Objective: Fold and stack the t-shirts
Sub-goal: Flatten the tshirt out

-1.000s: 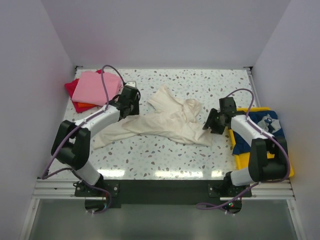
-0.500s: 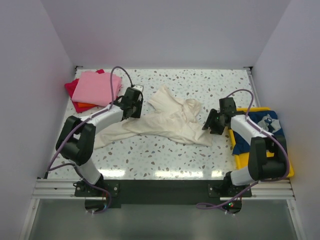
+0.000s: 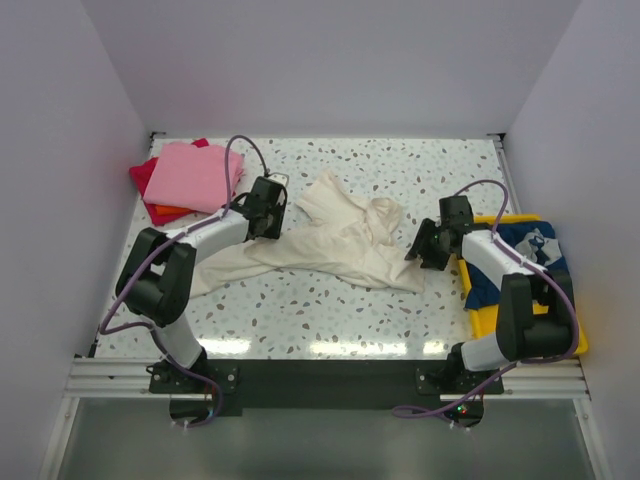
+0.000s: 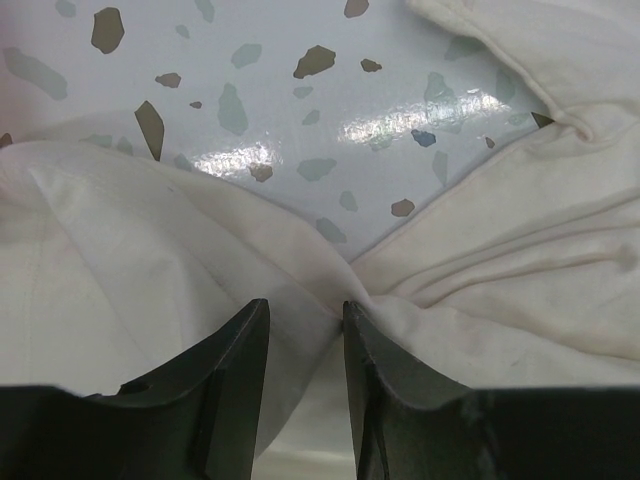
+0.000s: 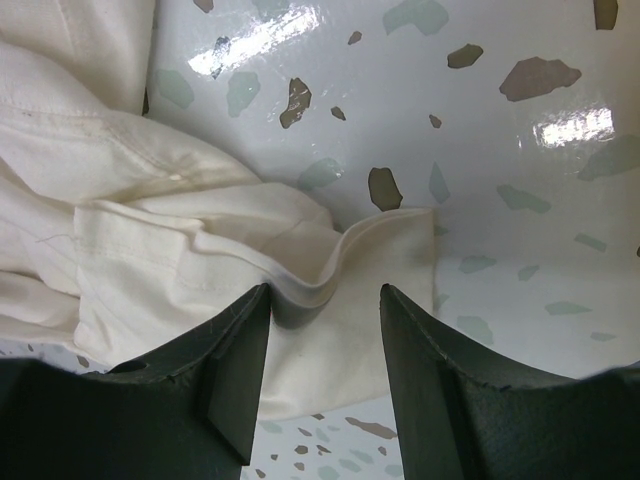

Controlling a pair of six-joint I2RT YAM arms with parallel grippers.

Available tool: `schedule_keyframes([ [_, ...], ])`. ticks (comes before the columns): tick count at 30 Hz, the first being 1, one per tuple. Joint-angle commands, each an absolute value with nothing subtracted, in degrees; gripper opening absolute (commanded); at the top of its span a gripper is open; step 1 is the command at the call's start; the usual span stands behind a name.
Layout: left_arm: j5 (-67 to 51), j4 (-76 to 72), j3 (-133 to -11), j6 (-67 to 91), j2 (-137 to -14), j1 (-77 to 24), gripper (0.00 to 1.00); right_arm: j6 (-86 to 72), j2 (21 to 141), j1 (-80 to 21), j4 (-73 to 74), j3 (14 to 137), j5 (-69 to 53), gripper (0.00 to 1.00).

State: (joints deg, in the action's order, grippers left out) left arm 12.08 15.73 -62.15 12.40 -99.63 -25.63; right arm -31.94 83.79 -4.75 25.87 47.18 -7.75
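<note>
Cream cloth is bunching into a tight ridge between the 2 dark fingers of the left gripper point(image 4: 305, 315), which is sitting partly open around a fold of the cream t-shirt point(image 3: 330, 245), not yet pinching it; creases are fanning out from that spot across the fabric on both sides. In the overhead view this gripper is pressing down at the shirt's left part, where a long strip of cloth is trailing toward the near left of the speckled tabletop point(image 3: 400, 170). The right gripper point(image 5: 325, 300) is standing with its jaws spread apart, straddling a raised, curling hem at the shirt's right edge, and no finger is visibly clamping the cloth. The shirt is lying crumpled and unfolded across the middle of the tabletop, stretching between the 2 arms, with a sleeve pointing toward the far side. At the far left corner a pink t-shirt point(image 3: 190, 175) is resting folded on top of a red t-shirt point(image 3: 142, 175) and an orange t-shirt point(image 3: 165, 212), whose edges are peeking out beneath it. Beside the right arm, a navy t-shirt point(image 3: 525, 250) with white print is lying rumpled in a yellow tray point(image 3: 575, 340), spilling over the tray's left edge.
</note>
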Motion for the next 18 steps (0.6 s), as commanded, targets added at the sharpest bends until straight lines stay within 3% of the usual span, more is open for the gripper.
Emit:
schedule_keyframes([
  [1,11.51,14.85,-62.05,11.25,-97.03,-25.84,0.41,-32.61,83.14,-4.39,24.35,46.93,-8.79,0.52],
  [18,10.37,15.47,-61.43,10.55,-97.91,-25.84,0.37,-32.52,83.14,-4.31,24.96,46.84,-8.79,0.51],
])
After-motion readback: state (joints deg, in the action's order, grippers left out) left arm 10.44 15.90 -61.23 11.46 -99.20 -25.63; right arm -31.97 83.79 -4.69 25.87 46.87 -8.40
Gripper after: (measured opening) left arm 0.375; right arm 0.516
